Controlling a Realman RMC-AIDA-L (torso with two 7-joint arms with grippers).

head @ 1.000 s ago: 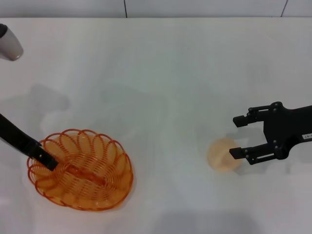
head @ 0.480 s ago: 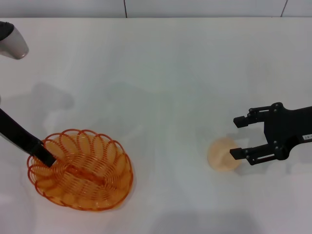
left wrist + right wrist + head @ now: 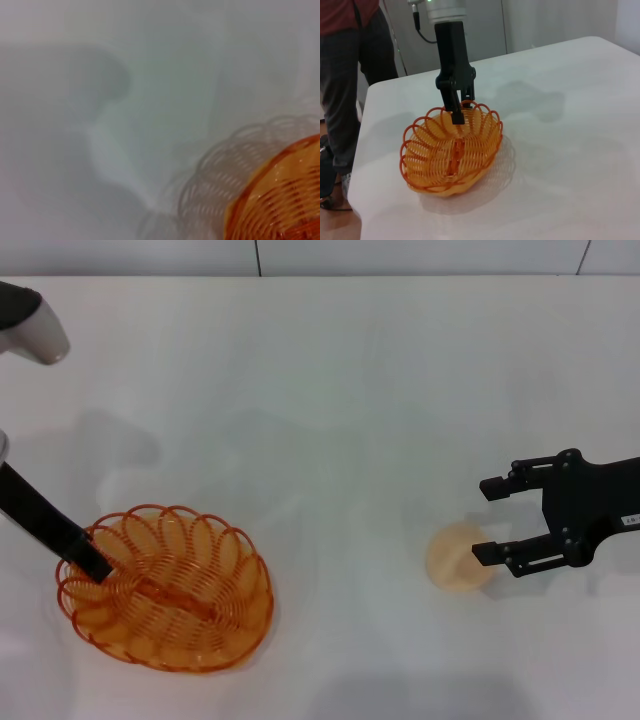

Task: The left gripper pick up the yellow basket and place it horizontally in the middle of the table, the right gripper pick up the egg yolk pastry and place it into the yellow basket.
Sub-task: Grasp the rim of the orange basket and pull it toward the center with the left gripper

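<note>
- The yellow basket [image 3: 165,588] is gripped at its rim by the left gripper [image 3: 88,565]; nothing's seen inside it.
- The egg yolk pastry [image 3: 458,557] is sat just past the right gripper [image 3: 490,520]'s spread fingertips, out on the table [image 3: 340,390].

Pale wall panels [image 3: 540,22] behind; a bystander [image 3: 345,65] alongside.
</note>
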